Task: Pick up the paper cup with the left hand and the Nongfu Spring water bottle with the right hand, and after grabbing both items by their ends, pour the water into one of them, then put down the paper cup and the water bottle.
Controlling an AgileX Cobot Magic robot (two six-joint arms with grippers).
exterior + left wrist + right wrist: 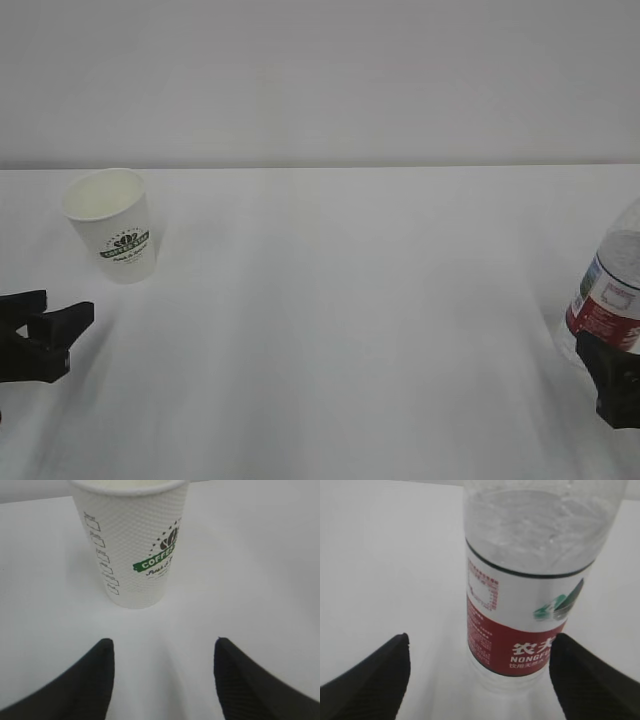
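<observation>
Here we are lining up both arms for the first grasps, and nothing is lifted yet. At the far left of the table (330, 300), the left hand (62, 332) is sitting low with its fingers (85, 685) standing partly open and empty. The paper cup (113, 226) is standing upright a little beyond it, well clear of the tips; in the left wrist view the cup (132, 545) is sitting ahead of the gap, slightly left of centre. We are judging that this arm needs to push forward until the cup's lower wall sits between the fingers, then close gently so the paper does not crush.

Over at the right edge, the right hand (480, 675) is spread wide and holding nothing, while the Nongfu Spring water bottle (530, 580) is standing upright just ahead, between the tips but not touching them. Closing on its lower body looks like the next move there.
</observation>
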